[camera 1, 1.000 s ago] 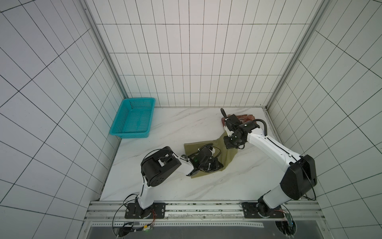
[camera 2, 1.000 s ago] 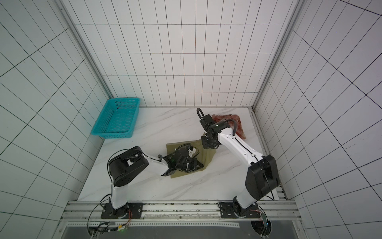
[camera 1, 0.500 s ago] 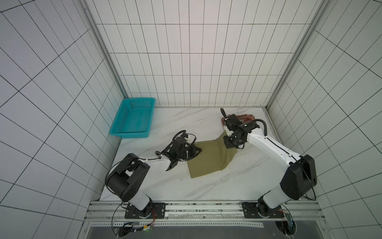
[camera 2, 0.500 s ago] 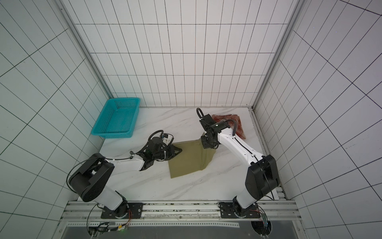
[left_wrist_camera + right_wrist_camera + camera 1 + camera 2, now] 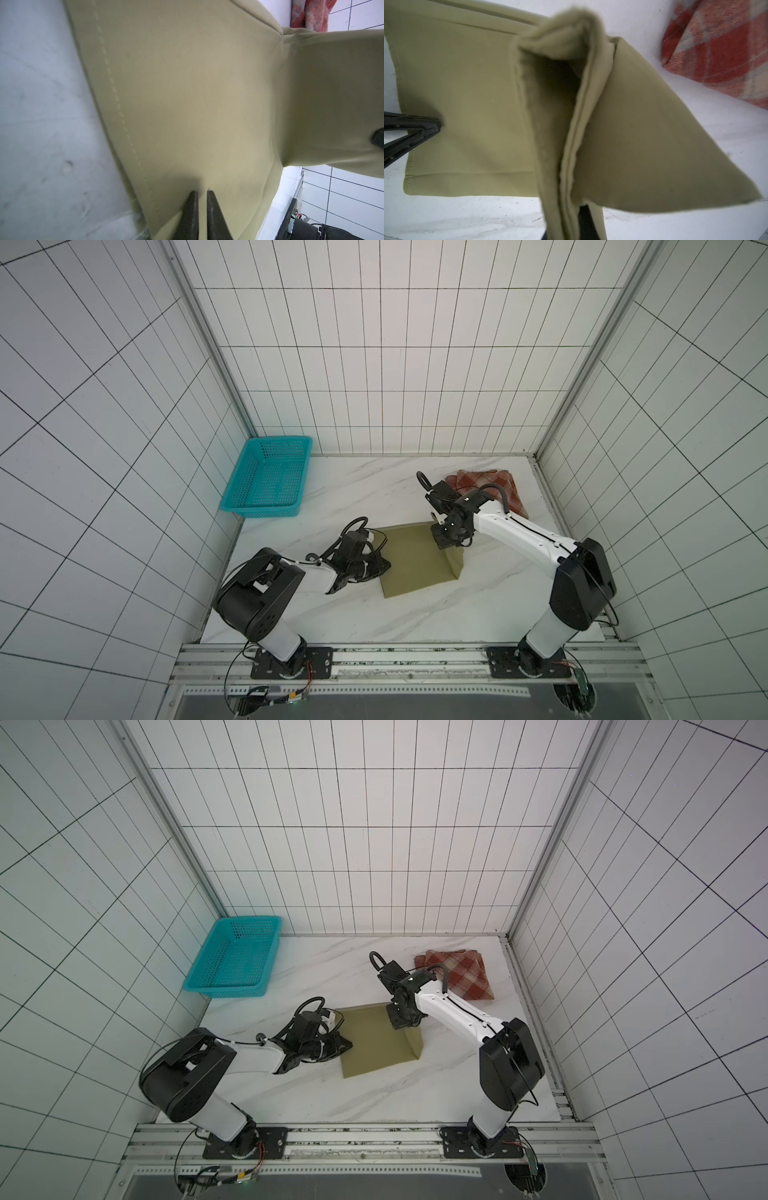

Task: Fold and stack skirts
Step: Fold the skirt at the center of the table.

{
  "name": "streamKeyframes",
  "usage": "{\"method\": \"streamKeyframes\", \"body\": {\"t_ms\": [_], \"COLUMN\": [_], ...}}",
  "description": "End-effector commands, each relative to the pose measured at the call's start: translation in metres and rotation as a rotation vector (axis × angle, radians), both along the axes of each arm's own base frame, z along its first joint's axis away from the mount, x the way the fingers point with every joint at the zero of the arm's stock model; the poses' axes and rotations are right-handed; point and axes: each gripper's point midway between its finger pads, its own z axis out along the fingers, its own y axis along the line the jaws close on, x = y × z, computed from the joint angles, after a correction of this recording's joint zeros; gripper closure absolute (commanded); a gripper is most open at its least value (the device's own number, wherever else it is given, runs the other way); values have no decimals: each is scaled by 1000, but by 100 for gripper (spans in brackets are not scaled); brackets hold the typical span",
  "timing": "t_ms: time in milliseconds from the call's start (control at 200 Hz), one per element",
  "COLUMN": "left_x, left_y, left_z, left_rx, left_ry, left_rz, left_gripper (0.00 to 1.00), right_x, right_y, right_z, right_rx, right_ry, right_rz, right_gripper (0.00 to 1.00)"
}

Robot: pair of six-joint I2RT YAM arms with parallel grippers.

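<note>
The right gripper point(image 5: 443, 546) is clamping a bunched corner of the olive-khaki skirt point(image 5: 411, 568). Its fingers point(image 5: 586, 221) are closing tight on the cloth and are mostly hidden by it. That corner is hanging lifted off the marble table point(image 5: 374, 614), with a fold draping down from it. The rest of the skirt is lying flat mid-table between the two arms.

The left gripper point(image 5: 201, 192) is pressing its tips onto the skirt's near-left edge, just inside the stitched hem. Its fingers point(image 5: 192, 207) are sitting almost together with nothing between them.

The plaid skirt point(image 5: 461, 973) is lying folded in the far right corner, apart from the olive one. A teal basket point(image 5: 262, 510) is sitting at the far left, well apart.
</note>
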Motion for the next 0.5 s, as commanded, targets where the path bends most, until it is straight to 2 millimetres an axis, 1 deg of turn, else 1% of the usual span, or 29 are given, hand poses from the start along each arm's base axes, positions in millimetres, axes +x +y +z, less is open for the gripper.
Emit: {"method": "streamKeyframes", "body": {"t_ms": [0,110,250,360,495], "left_x": [-16,-21,-30,-37,-41], "left_y": [12,12,7,2,-3], "left_z": [-28,-31,-35,-38,-40], "left_rx": [58,61,60,61,39], "left_ry": [66,72,79,83,84], "left_rz": [13,16,11,6,19], "left_gripper": [88,88,88,89,89], "right_x": [9,5,-2,-8,-15], "right_y": [34,53,77,91,105], "right_z": [27,24,19,11,1], "right_rx": [85,109,159,198,253], "right_ry": [-46,-31,-15,9,31], "right_rz": [14,39,65,76,79], "right_gripper": [100,100,100,100,100]}}
